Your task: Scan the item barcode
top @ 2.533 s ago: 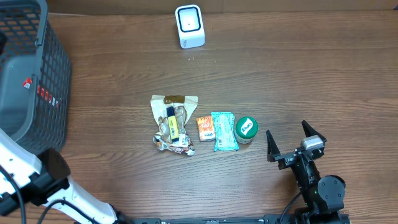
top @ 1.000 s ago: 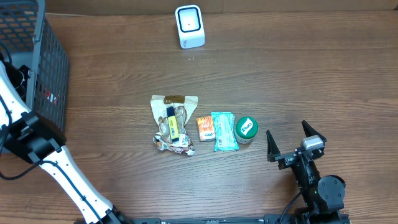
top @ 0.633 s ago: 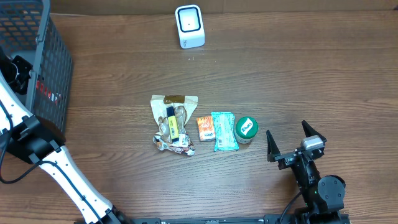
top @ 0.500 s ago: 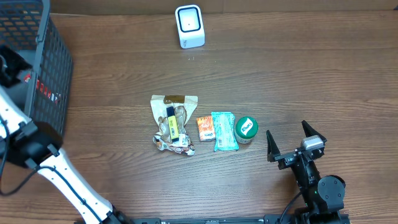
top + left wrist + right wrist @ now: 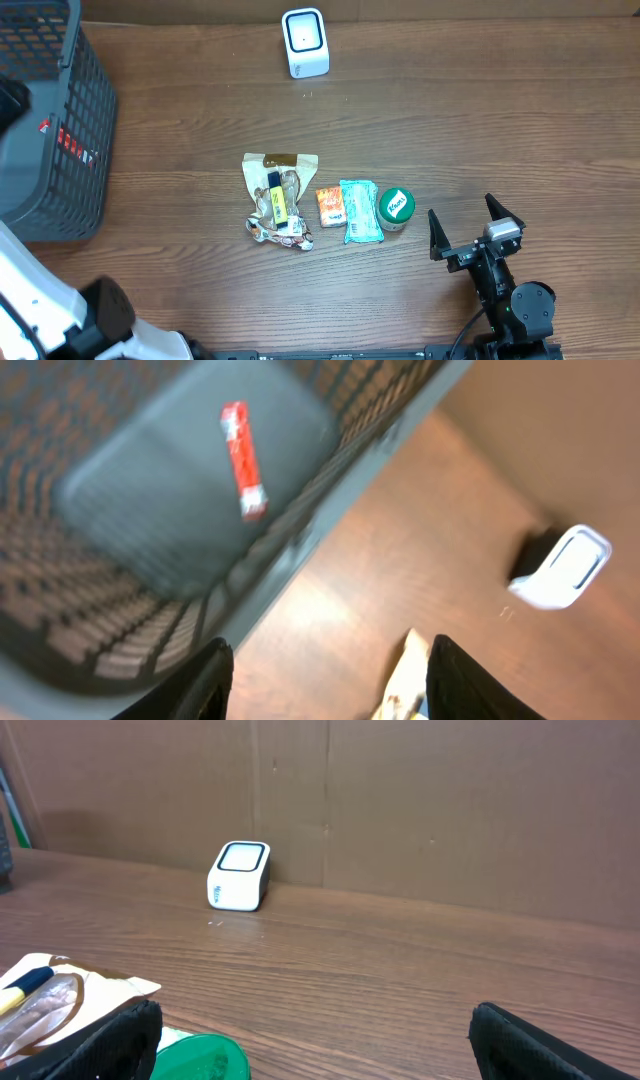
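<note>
Tabletop first: a brown wooden table (image 5: 500, 120) filled the overhead view; on its left edge stood a dark grey plastic mesh basket (image 5: 92, 110); near the middle of the table lay a clear crinkled snack bag (image 5: 279, 200) with a yellow tube with a dark blue cap lying on top of it. Against the far edge stood a white box-shaped barcode scanner (image 5: 304, 42), upright, its window facing up and forward.

Right of the snack bag ran a short row, each piece just beside the next: a small orange packet (image 5: 330, 206); a teal foil packet (image 5: 359, 211); a green-lidded round tin (image 5: 396, 206).

Right pincer (image 5: 461, 206) sat low at the near right of the table, its two dark fingers (image 5: 128, 1038) spread wide and grasping nothing; the tin lay nearest it, to its left, apart from the fingertips, and its lid showed at the bottom of the right wrist view between the spread fingers.

Left pincer (image 5: 335, 660) hung above the basket's near wall; though the left wrist view was blurred, its fingertips (image 5: 215, 672) stood apart with nothing between them, so it was released. A thin red packet (image 5: 243, 460) lay flat on the basket's grey floor, beyond the fingertips and to their left, well apart from them; the scanner showed far off to the right in that view.
</note>
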`<state>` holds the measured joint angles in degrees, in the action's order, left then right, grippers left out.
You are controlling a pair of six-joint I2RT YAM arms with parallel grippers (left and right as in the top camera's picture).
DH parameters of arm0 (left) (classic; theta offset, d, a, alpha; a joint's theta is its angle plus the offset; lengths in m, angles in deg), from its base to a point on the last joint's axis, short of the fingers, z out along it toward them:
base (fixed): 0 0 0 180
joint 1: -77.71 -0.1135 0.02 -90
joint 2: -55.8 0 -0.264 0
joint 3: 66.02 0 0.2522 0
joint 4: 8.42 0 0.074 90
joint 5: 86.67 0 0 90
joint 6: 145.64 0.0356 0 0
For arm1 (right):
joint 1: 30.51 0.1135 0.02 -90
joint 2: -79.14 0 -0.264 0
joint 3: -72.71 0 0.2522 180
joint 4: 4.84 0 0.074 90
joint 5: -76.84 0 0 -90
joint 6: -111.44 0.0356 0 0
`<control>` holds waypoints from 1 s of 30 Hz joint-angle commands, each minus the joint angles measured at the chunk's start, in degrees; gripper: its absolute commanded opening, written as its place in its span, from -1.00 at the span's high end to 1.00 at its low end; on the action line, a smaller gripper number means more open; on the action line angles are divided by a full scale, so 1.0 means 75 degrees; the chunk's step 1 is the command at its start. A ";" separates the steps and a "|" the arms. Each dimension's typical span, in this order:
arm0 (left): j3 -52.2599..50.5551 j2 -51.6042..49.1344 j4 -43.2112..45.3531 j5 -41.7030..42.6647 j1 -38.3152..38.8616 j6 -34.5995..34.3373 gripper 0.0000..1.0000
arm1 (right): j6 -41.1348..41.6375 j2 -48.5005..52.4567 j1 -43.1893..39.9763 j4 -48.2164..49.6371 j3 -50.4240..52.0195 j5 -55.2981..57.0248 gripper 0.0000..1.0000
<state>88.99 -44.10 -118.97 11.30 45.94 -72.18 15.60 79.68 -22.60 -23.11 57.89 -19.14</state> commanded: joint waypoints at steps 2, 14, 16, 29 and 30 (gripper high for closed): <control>-0.1708 0.1040 0.0114 -0.1591 0.0143 -0.0527 0.04 | -0.0003 -0.0050 -0.0006 0.0038 0.0082 0.0012 -1.00; -0.2769 -0.0070 0.2034 -0.1463 -0.0070 -0.0918 -0.40 | -0.0003 -0.0050 -0.0006 0.0038 0.0082 0.0012 -1.00; -0.2769 -0.0184 0.2261 -0.1320 -0.0143 -0.0915 -0.42 | -0.0003 -0.0050 -0.0006 0.0038 0.0082 0.0012 -1.00; -0.2769 -0.1349 0.2978 -0.1343 -0.0857 -0.1058 -1.00 | -0.0003 -0.0050 -0.0006 0.0038 0.0082 0.0012 -1.00; -0.2769 -0.1475 0.2993 -0.1343 -0.0880 -0.1058 -1.00 | -0.0003 -0.0050 -0.0006 0.0038 0.0082 0.0012 -1.00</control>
<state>68.08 -51.18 -97.01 1.14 40.08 -79.52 15.62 79.68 -22.60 -23.11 57.89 -19.14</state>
